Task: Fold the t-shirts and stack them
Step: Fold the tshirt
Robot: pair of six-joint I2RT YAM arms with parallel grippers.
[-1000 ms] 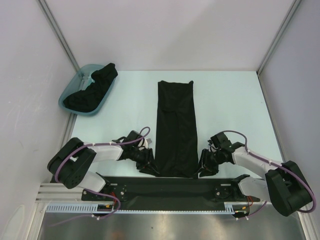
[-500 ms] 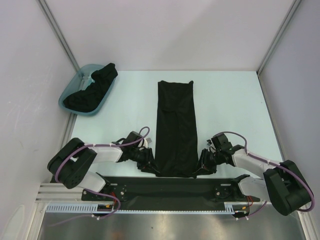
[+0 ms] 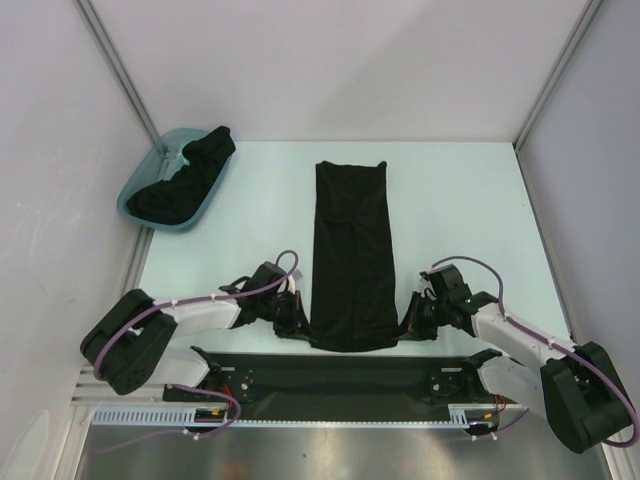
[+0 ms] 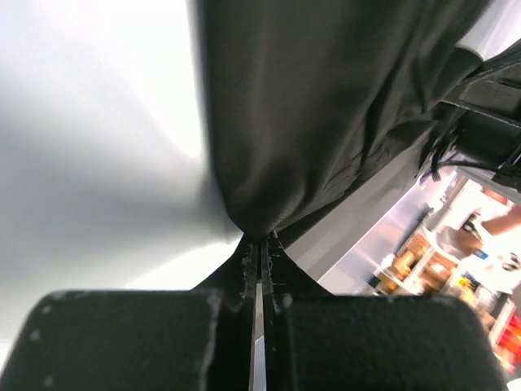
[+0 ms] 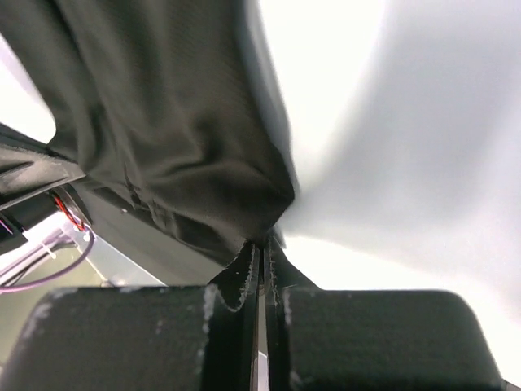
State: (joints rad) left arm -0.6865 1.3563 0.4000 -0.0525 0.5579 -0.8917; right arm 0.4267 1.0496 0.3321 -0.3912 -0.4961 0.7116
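A black t-shirt (image 3: 352, 250), folded into a long narrow strip, lies down the middle of the table. My left gripper (image 3: 297, 322) is shut on its near left corner, and the cloth (image 4: 326, 106) rises from the closed fingertips in the left wrist view. My right gripper (image 3: 408, 322) is shut on its near right corner, with cloth (image 5: 179, 130) bunched at the jaws in the right wrist view. The near hem is lifted slightly off the table. More black shirts (image 3: 185, 180) lie heaped in the teal tub (image 3: 140, 185) at the back left.
White walls with metal posts close in the table on the left, back and right. A black base rail (image 3: 340, 375) runs along the near edge between the arm bases.
Both grippers have drawn the near end of the shirt a little away from the base rail, and the near hem now curves. The arms have stretched forward slightly.
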